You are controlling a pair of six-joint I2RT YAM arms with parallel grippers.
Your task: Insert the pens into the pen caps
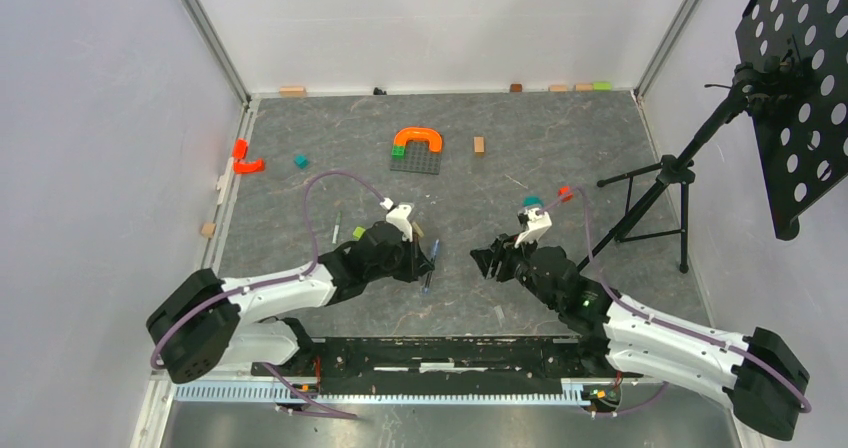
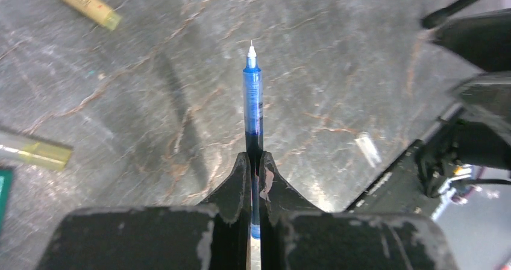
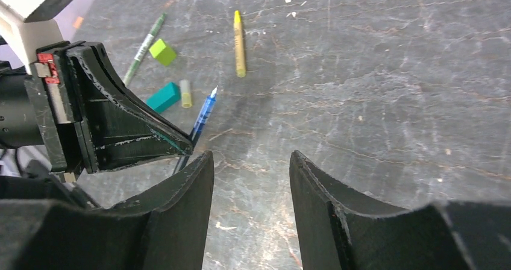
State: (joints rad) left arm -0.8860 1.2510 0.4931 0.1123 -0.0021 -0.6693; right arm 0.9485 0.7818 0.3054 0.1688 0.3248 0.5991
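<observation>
You are looking down on a table with a dark grey, marbled top. Plain white walls are closing it in at the left, back and right, with metal posts running up the far corners. By the right wall a black tripod is standing, carrying a black board full of round holes. Soft, even light is falling.

The blue pen is glossy see-through plastic with a metal tip. The table looks like matt, veined grey stone. The left gripper is scuffed matt black plastic.
</observation>
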